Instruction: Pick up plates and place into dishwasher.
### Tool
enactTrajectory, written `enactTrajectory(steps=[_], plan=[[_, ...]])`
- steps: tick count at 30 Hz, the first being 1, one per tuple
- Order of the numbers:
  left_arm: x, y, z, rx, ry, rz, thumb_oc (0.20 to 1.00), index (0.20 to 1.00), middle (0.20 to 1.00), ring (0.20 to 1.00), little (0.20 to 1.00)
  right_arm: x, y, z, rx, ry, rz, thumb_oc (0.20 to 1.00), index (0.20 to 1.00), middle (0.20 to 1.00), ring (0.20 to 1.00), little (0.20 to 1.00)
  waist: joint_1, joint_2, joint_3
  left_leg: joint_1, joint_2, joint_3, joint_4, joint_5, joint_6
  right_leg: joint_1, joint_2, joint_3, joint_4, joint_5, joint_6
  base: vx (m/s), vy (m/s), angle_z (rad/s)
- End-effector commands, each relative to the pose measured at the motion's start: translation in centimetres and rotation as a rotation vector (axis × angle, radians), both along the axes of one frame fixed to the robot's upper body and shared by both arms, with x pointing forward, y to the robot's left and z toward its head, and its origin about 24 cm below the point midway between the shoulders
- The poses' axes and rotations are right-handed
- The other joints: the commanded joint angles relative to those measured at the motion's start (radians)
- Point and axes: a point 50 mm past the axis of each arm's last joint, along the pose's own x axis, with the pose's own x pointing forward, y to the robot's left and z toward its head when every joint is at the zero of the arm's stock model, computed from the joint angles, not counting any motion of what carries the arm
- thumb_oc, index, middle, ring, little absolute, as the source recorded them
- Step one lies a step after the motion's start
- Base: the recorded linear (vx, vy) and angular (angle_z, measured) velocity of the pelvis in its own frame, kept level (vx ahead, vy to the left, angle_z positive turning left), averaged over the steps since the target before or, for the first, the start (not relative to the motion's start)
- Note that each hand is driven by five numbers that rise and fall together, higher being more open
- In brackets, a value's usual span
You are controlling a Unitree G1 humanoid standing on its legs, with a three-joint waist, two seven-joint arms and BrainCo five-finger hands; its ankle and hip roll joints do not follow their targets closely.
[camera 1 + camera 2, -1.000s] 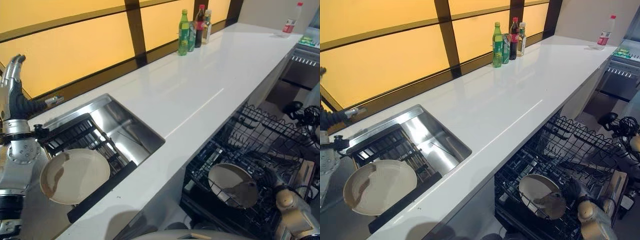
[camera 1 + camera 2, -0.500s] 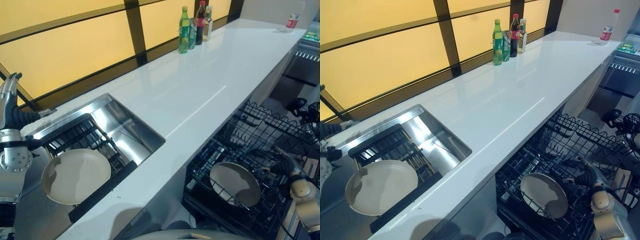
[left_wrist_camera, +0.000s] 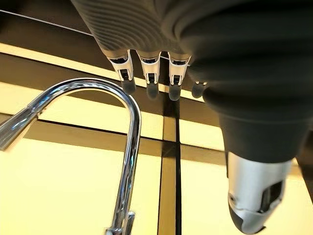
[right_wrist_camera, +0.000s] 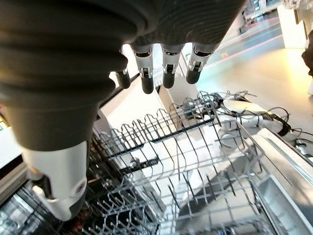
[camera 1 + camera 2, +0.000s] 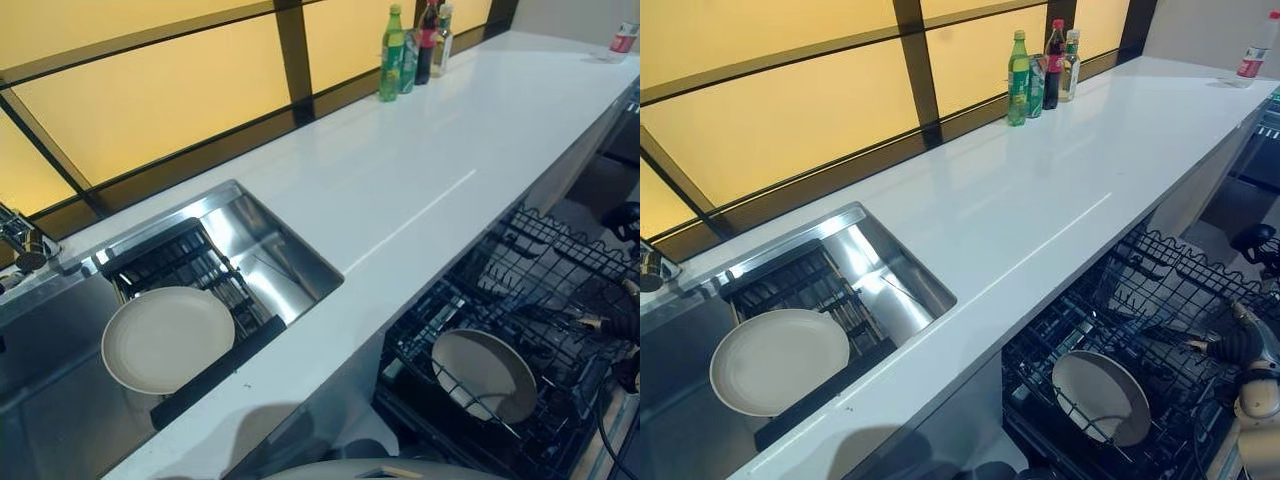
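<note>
The right hand (image 4: 63, 147) hangs over the pulled-out dishwasher rack (image 4: 195, 161) with its fingers (image 4: 168, 73) straight and loosely spread, thumb apart, gripping nothing. Below the fingertips are rows of thin upright wire prongs, shiny in the light, and none of them touch the hand. In the right eye view this hand (image 5: 1240, 345) sits at the far right edge of the rack (image 5: 1140, 290), well apart from the plate in rack (image 5: 1102, 398), a round cream plate that leans tilted among the dark wires at the near end.

The left hand (image 3: 254, 147) is raised near a curved chrome tap (image 3: 128, 147), its fingers (image 3: 150, 81) straight in a row and slightly apart, thumb held off to one side, holding nothing. Behind them run amber panels divided by dark bars.

A second plate, the plate in sink (image 5: 167, 338), is pale, round and shallow; it leans tilted on a black slatted drainer (image 5: 180, 270) inside the brushed steel sink (image 5: 270, 250), far from both hands. A glossy white counter (image 5: 430, 150) stretches between the sink and the rack. At its far back a green bottle (image 5: 390, 55) and two darker bottles (image 5: 432, 40) stand upright against the window (image 5: 150, 90), and a small red-capped bottle (image 5: 1252, 62) stands at the far end.
</note>
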Motion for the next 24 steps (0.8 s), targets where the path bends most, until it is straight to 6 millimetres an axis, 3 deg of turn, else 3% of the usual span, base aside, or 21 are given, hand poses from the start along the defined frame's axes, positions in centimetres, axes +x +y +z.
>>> enactTrajectory(steps=[1,5,11,16,24], plan=[[-0.2,0.6,3.8,0.179,-0.052,-0.024,1.000,1.000,1.000,1.000,1.000,1.2,0.4,4.2,-0.108,-0.238,0.039,1.000,1.000,1.000,1.000,1.000,-0.010,-0.052,-0.023,-0.081,-0.033,-0.004,0.014,0.039,0.067,0.060,-0.028,-0.021,0.040,-0.125,0.035,0.01,0.047,0.09],[0.3,-0.1,3.1,0.188,-0.028,-0.074,1.000,1.000,1.000,1.000,1.000,2.0,1.3,6.6,-0.174,-0.499,0.048,1.000,1.000,1.000,1.000,1.000,0.003,-0.044,-0.017,-0.087,-0.040,-0.013,0.015,0.038,0.070,0.059,-0.037,-0.033,0.046,-0.126,0.036,0.00,0.052,0.06],[2.3,-1.9,1.5,0.191,0.025,-0.190,1.000,1.000,1.000,1.000,1.000,3.7,5.1,10.9,-0.238,-0.908,0.210,1.000,1.000,1.000,1.000,1.000,0.040,-0.034,-0.018,-0.100,-0.052,-0.037,0.018,0.031,0.076,0.062,-0.050,-0.058,0.048,-0.128,0.041,0.00,0.043,0.06],[3.6,-3.4,0.2,0.209,0.086,-0.292,1.000,1.000,1.000,1.000,1.000,4.4,7.1,12.6,-0.213,-1.009,0.352,1.000,1.000,1.000,1.000,1.000,0.067,-0.038,-0.027,-0.111,-0.060,-0.058,0.020,0.027,0.077,0.068,-0.058,-0.081,0.046,-0.132,0.043,0.01,0.031,0.11],[5.3,-5.1,-1.4,0.260,0.253,-0.401,1.000,1.000,1.000,1.000,1.000,5.2,8.9,13.6,-0.177,-1.066,0.475,1.000,1.000,1.000,1.000,1.000,0.106,-0.044,-0.026,-0.123,-0.078,-0.095,0.023,0.021,0.085,0.079,-0.070,-0.117,0.054,-0.138,0.046,0.01,0.019,0.19]])
